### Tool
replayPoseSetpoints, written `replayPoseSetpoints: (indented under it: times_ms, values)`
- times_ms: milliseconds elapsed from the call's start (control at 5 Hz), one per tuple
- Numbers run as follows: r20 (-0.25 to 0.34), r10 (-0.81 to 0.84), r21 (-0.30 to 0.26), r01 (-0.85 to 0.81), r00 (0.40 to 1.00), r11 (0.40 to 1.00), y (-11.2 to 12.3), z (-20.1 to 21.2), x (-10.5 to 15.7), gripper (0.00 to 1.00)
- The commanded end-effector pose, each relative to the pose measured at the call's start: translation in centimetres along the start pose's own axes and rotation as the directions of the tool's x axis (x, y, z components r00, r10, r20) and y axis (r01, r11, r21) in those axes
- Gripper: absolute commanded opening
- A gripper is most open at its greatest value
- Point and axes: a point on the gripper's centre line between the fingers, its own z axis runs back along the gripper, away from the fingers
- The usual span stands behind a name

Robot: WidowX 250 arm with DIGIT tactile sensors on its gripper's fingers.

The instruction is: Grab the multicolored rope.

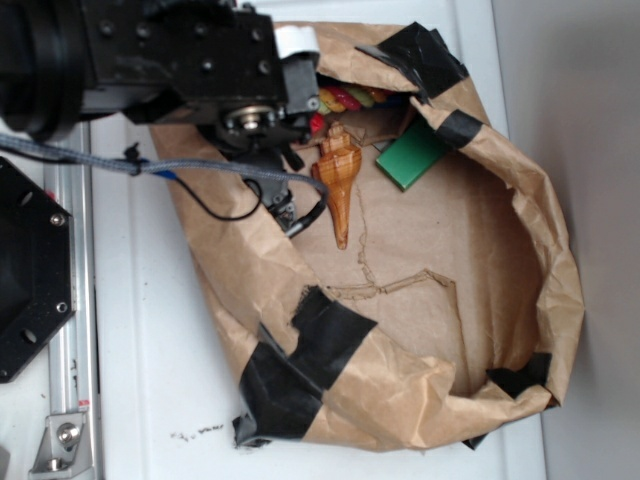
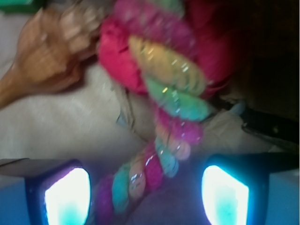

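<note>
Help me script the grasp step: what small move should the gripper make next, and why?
Probably close the gripper now. In the wrist view the thick twisted pink, yellow and green rope runs down between the two open, glowing fingertips, its lower end already in the gap. The brown wooden spiral shell lies off to one side, clear of the jaws.

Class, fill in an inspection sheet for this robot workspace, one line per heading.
Surface: crumpled brown paper liner patched with black tape, on a white table.
Job's things: multicolored rope, lying between the fingers in the wrist view.
Clutter: wooden shell, green block.
Grippers: gripper open, a finger on each side of the rope.
Cables: black wire, grey braided cable.
Surroundings: grey wall.
</note>
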Motion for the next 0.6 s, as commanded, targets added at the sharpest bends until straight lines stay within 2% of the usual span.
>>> replayPoseSetpoints:
  times_ms: [0,400]
  values:
    - [0.034,-0.027,-0.039,0.028,0.999,0.999,0.5,-0.3,2.9,1.00]
    - [-0.007,-0.066,0.002,0.066,0.998,0.998,-0.8,-1.2,3.4,1.00]
